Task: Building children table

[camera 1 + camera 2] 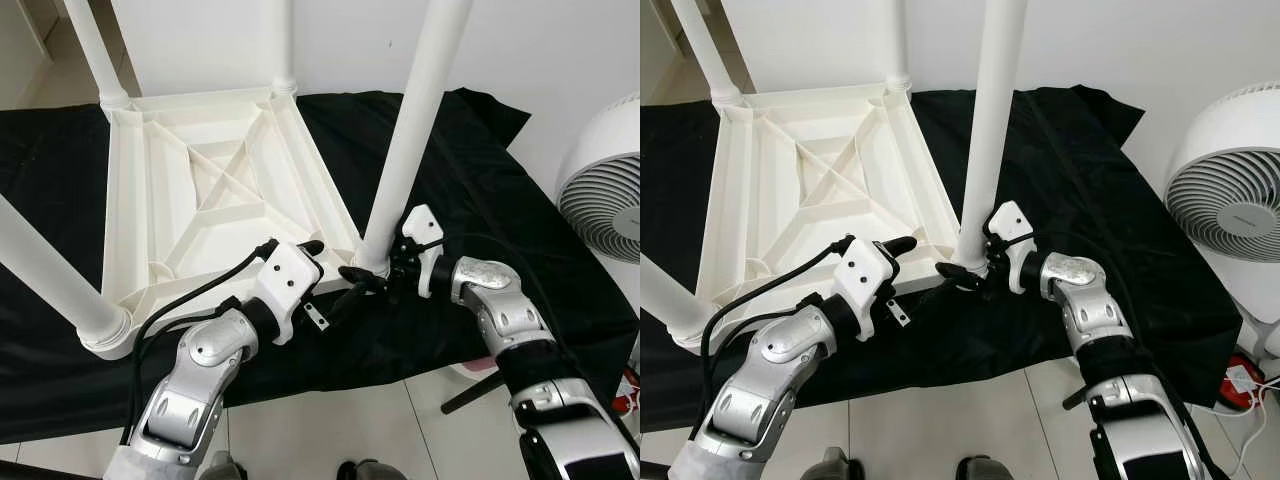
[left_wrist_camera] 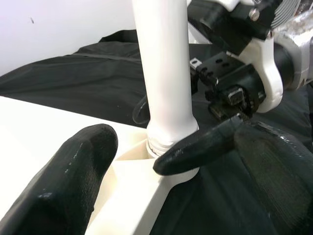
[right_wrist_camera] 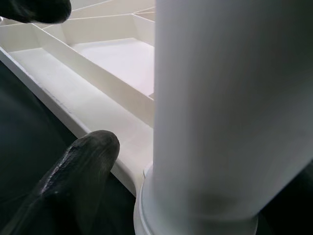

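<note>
On black cloth (image 1: 520,230): both tools, right (image 1: 372,277) and left (image 1: 318,262), gaping wide beside near leg (image 1: 412,130), risking tilting it in its socket.

Black cloth (image 1: 520,220) spread over low surface, edges draped. White fan (image 1: 1230,195) just beside cloth, right side. Pale tiled floor (image 1: 340,420) below. White wall (image 1: 560,60) behind.

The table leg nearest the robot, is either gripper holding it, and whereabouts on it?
The right gripper brackets that table leg at its base, by the corner socket; a firm grip cannot be told. The left gripper is open beside it.
</note>
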`<state>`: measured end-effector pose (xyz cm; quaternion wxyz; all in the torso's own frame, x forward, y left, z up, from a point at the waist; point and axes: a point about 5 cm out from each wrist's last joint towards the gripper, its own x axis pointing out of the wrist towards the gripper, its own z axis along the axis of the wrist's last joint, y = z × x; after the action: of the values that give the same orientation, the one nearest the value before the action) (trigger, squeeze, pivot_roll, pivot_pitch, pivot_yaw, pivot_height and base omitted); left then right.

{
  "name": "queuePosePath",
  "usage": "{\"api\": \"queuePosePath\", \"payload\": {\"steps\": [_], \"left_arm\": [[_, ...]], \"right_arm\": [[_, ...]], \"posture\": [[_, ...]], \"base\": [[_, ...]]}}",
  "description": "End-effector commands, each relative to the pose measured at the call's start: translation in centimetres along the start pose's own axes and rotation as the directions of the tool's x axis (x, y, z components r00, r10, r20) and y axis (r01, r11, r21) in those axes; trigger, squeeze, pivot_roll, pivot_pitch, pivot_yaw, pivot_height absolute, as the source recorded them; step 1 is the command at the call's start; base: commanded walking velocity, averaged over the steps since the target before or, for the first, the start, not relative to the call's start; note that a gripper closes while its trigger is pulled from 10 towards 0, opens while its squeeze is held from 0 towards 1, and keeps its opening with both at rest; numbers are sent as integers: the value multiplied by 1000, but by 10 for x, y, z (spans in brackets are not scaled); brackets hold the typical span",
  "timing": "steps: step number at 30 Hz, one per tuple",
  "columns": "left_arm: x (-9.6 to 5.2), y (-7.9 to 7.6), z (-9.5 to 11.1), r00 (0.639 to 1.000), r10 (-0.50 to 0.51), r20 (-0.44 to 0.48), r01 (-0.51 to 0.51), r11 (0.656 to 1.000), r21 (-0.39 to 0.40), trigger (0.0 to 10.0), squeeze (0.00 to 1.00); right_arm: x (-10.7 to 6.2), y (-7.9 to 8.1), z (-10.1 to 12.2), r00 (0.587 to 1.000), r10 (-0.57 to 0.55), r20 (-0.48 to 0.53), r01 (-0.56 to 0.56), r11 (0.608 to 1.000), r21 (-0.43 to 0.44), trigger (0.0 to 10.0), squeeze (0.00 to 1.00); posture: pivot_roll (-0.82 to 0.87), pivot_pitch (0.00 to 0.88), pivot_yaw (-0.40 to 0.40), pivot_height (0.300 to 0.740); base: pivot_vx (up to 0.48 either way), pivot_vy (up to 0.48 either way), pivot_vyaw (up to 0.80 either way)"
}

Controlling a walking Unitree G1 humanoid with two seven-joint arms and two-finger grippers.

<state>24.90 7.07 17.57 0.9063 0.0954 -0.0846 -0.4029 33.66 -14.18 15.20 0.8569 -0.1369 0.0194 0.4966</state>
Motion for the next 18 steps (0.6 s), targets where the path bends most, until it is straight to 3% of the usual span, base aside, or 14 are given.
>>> {"api": "queuePosePath", "payload": {"steps": [1, 2, 3, 11, 12, 16, 18], "left_arm": [[1, 3, -2, 999, 40, -13, -39, 999, 9, 10000, 0], [1, 3, -1, 999, 39, -13, -38, 999, 10, 10000, 0], [1, 3, -1, 999, 36, -13, -36, 999, 11, 10000, 0], [2, 2, -1, 999, 31, -9, -31, 999, 10, 10000, 0], [2, 1, -1, 999, 31, -9, -30, 1000, 7, 10000, 0], [2, -1, -1, 1000, 29, -7, -29, 1000, -3, 10000, 0], [2, -3, -2, 1000, 23, -9, -23, 1000, -7, 10000, 0]], "right_arm": [[4, 4, -2, 1000, 29, -7, -29, 1000, -2, 4039, 0], [5, 3, -4, 999, 33, -3, -33, 999, -1, 3647, 0], [6, 4, -6, 999, 34, 2, -34, 999, -1, 0, 0], [6, 15, -15, 999, 26, 36, -27, 999, 34, 0, 0], [6, 16, -17, 999, 8, 39, -10, 999, 47, 10000, 0], [6, 19, -19, 998, -31, 53, 27, 997, 72, 10000, 0], [8, 21, -17, 989, -131, 70, 123, 987, 99, 10000, 0]], "posture": [[-14, 56, 5, 740], [-14, 56, 5, 740], [-14, 56, 5, 740], [-19, 59, 7, 740], [-25, 66, 6, 740], [-31, 68, 6, 740], [-36, 70, 5, 740]], "base": [[0, 0, 0], [0, 0, 0], [0, 0, 0], [0, 0, 0], [0, 0, 0], [0, 0, 0], [0, 0, 0]]}}
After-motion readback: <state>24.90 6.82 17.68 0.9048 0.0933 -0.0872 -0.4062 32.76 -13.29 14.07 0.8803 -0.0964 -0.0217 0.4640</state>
